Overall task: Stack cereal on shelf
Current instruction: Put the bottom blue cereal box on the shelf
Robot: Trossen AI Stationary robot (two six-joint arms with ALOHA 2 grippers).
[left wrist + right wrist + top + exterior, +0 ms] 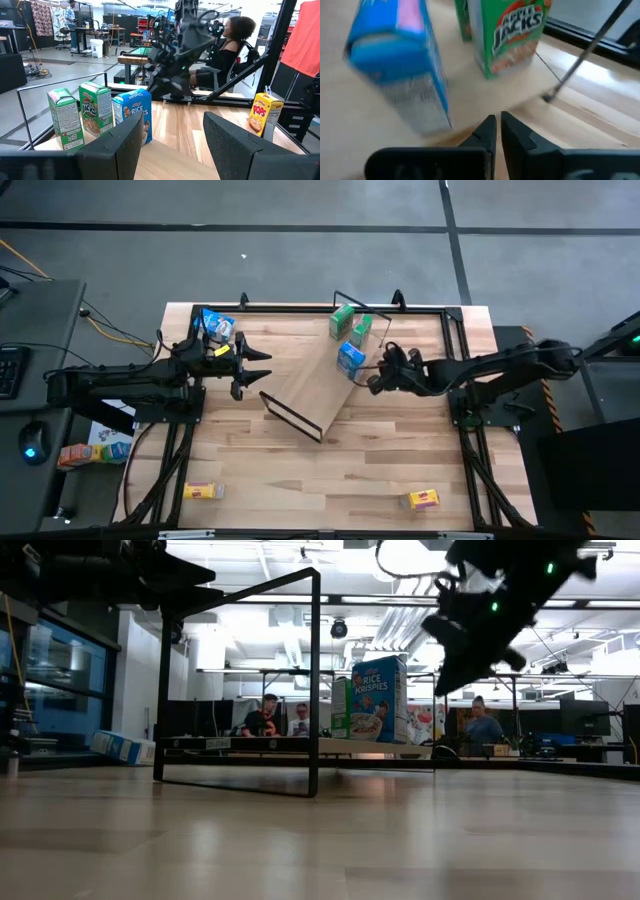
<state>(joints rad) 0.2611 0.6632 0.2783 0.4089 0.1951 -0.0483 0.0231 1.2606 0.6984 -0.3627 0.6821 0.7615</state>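
Note:
The shelf (318, 385) lies slantwise at the table's middle, with black wire frames at its ends. On its far end stand two green cereal boxes (343, 320) (361, 330) and a blue one (351, 358). My right gripper (375, 380) hovers shut just right of the blue box (400, 65), with nothing between its fingers (490, 131). My left gripper (262, 364) waits open left of the shelf, level, its fingers (125, 145) apart and empty. Another blue box (218, 328) lies at the far left corner. Two yellow boxes (203, 491) (424, 499) sit near the front edge.
A black metal frame (400, 306) runs along the table's far and side edges. The shelf's near wire frame (240, 680) stands upright at the table's middle. Bare planks lie between the shelf and the front edge. People sit in the room beyond the table.

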